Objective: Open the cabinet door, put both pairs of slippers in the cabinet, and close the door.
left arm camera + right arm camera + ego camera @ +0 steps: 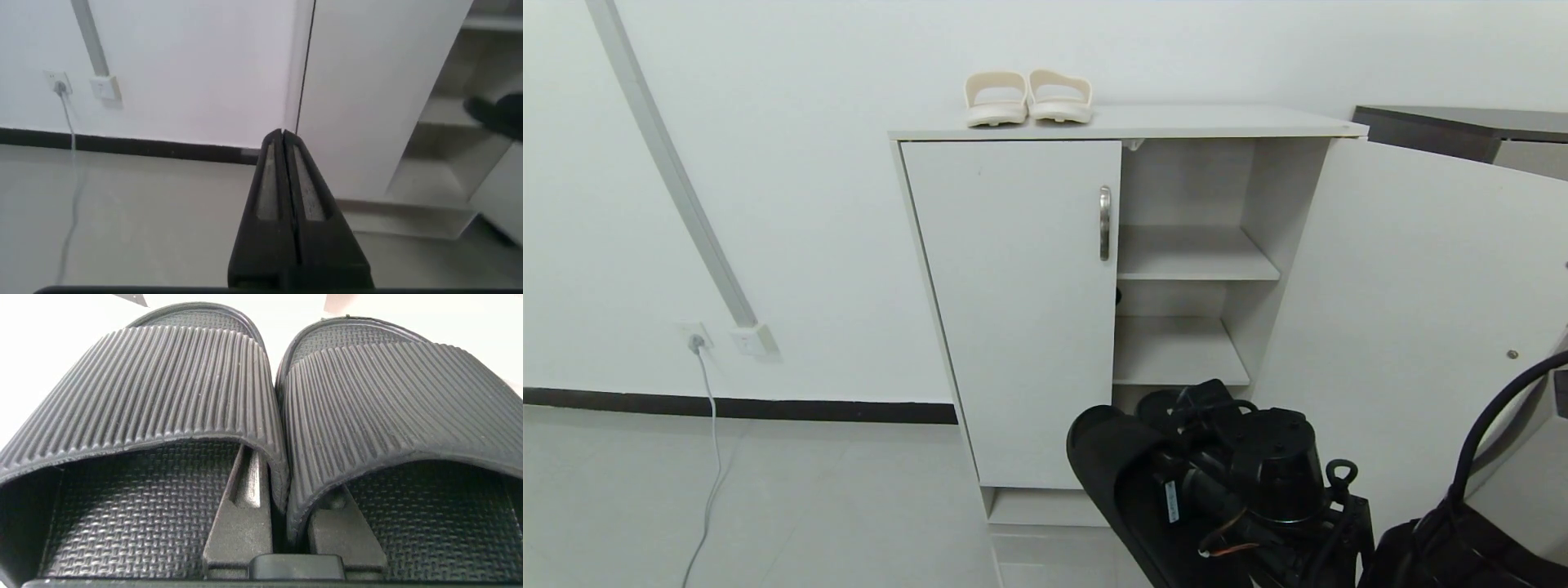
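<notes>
Ribbed slippers [196, 384] are black, plain slippers [1027, 98] cream, the cabinet [1013, 327] white

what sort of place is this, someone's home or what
Likely a home entryway or a mock-up of one: a white shoe cabinet with shelves stands against a plain white wall on a tiled floor, cream slippers on its top, and black slippers in the right gripper.

White cabinet [1013, 327] standing on a grey tiled floor [768, 506], pair of cream slippers [1027, 98] side by side on its top [1217, 121] toward the left, two white shelves [1192, 257] inside the open right half, grey cable [719, 457] trailing across the floor.
</notes>
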### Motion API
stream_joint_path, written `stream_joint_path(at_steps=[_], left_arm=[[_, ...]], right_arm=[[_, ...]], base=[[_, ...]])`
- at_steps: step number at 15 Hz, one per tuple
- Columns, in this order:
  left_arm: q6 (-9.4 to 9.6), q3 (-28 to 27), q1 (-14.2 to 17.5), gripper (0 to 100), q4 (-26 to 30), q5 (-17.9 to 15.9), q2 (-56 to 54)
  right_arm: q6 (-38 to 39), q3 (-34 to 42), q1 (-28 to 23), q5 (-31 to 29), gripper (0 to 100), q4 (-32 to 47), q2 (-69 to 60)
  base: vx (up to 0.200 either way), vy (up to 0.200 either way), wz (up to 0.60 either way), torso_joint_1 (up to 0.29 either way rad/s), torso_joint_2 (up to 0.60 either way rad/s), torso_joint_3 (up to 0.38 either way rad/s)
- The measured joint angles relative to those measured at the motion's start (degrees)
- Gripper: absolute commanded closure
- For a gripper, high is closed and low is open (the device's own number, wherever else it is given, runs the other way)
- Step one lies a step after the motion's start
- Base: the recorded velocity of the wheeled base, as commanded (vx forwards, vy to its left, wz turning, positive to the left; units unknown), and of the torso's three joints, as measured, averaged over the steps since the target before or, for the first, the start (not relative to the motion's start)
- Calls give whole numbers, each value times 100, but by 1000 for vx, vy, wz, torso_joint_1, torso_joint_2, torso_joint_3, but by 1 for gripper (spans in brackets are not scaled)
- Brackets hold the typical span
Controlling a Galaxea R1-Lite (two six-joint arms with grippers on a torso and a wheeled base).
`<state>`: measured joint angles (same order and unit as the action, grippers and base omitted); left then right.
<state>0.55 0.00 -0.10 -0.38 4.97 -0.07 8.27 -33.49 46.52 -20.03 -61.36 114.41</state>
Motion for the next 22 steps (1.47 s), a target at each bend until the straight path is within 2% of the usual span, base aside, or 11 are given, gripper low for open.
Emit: stream_joint_path(at_steps=[1,2,4,5,11,14,17,18,22], left_arm=[[308,0,2,100,30,-104,-2],[379,0,2,100,48,-356,-6],[62,0,0,100,51,-544,-6],[-6,0,0,100,51,-621,-9],[-45,0,0,100,48,-619,-9],[-41,-2,0,100,48,-619,-6],[-39,-2,2,100,45,-621,-6],[-39,-2,0,100,48,-621,-6],[-44,-2,0,100,48,-619,-4]], right_arm=[[-1,-16,6,0,100,-1,0],[-1,-16,34,-9,100,-6,-2],[-6,-22,52,-115,100,-50,0],[-9,-79,72,-165,100,-55,6],[18,-783,161,-496,100,-77,235],[380,-1430,221,-1220,100,1069,375],[1360,-2547,297,-2310,100,2510,519],[1557,-2822,304,-2604,100,2731,602],[1587,-2949,312,-2677,100,2797,753]], base=[[0,0,0,0,0,0],[0,0,0,0,0,0],[0,0,0,0,0,0],[0,0,0,0,0,0],[0,0,0,0,0,0],[0,0,0,0,0,0],[0,0,0,0,0,0],[0,0,0,0,0,0],[0,-50,0,-1,-2,1]])
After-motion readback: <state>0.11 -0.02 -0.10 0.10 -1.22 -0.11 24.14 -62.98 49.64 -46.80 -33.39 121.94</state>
